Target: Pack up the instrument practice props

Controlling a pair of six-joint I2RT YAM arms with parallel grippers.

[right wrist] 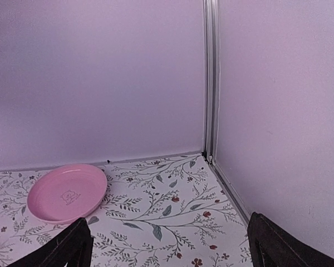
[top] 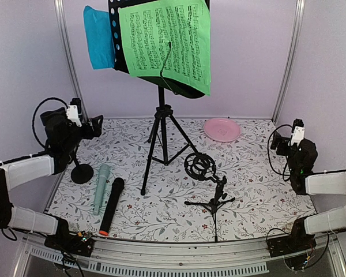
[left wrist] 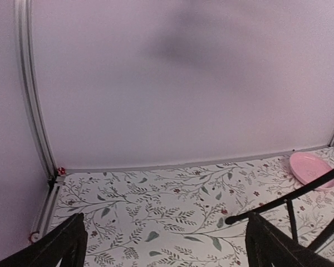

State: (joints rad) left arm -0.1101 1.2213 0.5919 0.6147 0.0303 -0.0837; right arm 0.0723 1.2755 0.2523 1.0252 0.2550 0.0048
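The black perforated sheet-music rack (top: pixel 120 49) stands on tripod legs (top: pixel 161 138) at the back centre. It holds a green music sheet (top: pixel 167 40) and a blue music sheet (top: pixel 99 37). A mint-green microphone (top: pixel 101 187) and a black microphone (top: pixel 112 205) lie side by side at the front left. One mic support with a round base (top: pixel 82 172) stands at the left. Another, with a ring mount on a small tripod (top: pixel 205 184), stands at centre right. My left gripper (top: pixel 95 126) (left wrist: pixel 167 250) is open and empty. My right gripper (top: pixel 281 143) (right wrist: pixel 170 250) is open and empty, near the right wall.
A round pink plate (top: pixel 222 129) lies at the back right; it shows in the right wrist view (right wrist: pixel 67 192) and the left wrist view (left wrist: pixel 312 169). A tripod leg (left wrist: pixel 284 197) crosses the left wrist view. Lilac walls with metal posts close the back and sides.
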